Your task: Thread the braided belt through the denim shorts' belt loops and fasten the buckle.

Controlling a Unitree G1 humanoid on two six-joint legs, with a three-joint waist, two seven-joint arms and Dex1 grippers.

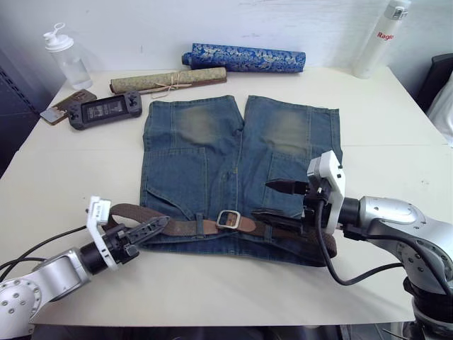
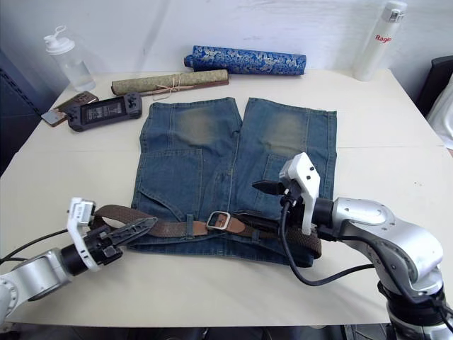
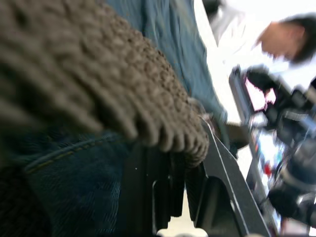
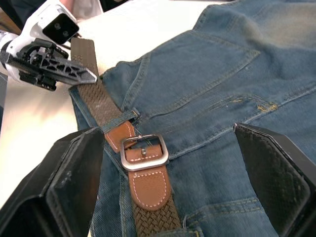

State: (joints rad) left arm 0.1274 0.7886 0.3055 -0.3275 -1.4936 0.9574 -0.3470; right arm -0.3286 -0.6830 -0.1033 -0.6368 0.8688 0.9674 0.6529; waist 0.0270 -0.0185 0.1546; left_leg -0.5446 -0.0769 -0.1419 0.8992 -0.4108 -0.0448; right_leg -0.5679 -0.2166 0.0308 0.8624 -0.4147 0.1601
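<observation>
step: buckle [image 4: 144,152] looks unfastened mid-waistband, braided belt [image 1: 185,227] along near edge of denim shorts [image 1: 233,163] | left gripper [image 1: 145,231] pinching belt at left end | right gripper [image 1: 277,200] spread above waistband | next: likely close right gripper at buckle, fasten it

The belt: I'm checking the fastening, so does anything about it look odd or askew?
Mostly tidy: the braided belt lies along the denim shorts waistband, buckle not yet closed. One oddity: its left end sticks out past the shorts, beside the left gripper.
</observation>
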